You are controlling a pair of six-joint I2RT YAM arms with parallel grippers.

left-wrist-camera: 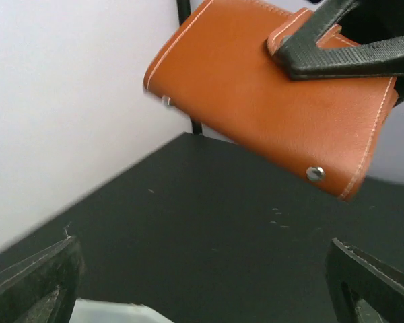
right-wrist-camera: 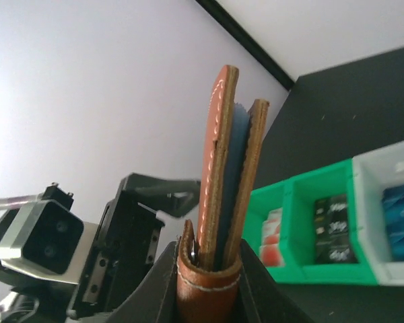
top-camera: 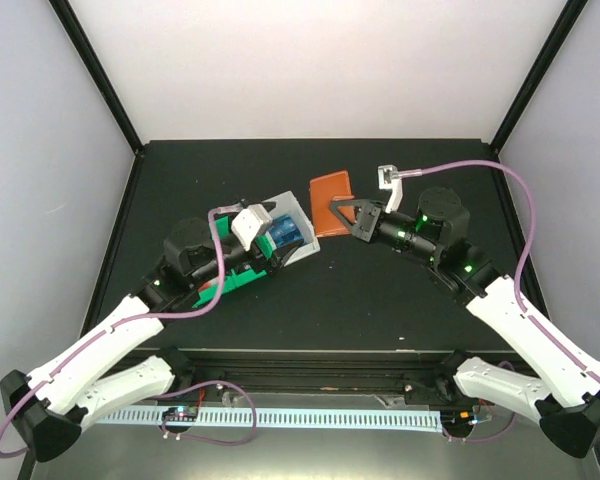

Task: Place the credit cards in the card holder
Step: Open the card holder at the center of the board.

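Top external view: the right gripper point(top-camera: 338, 213) reaches in from 4 o'clock and is clenched on the brown card holder point(top-camera: 330, 192), which sits at about 12 o'clock from the middle of the black table point(top-camera: 380, 300). At 8 o'clock from the holder, close by, is the green-and-white tray point(top-camera: 298, 214), with the left gripper point(top-camera: 278, 242) over it. In the left wrist view that claw's fingers point(left-wrist-camera: 34, 282) stand wide apart at the lower corners with nothing between them, released. The card holder point(left-wrist-camera: 269, 114) hangs tilted above the table there, a metal snap stud point(left-wrist-camera: 315, 173) near its lower edge, and a black finger point(left-wrist-camera: 343, 50) of the right claw presses its upper face at 1 o'clock. The right wrist view shows the holder edge-on, its leaves slightly parted, pinched at the fold. Toward 3 o'clock in the tray's compartments lie the red-and-white credit cards point(right-wrist-camera: 273, 235), black credit cards point(right-wrist-camera: 333, 229) and blue credit cards point(right-wrist-camera: 400, 222).
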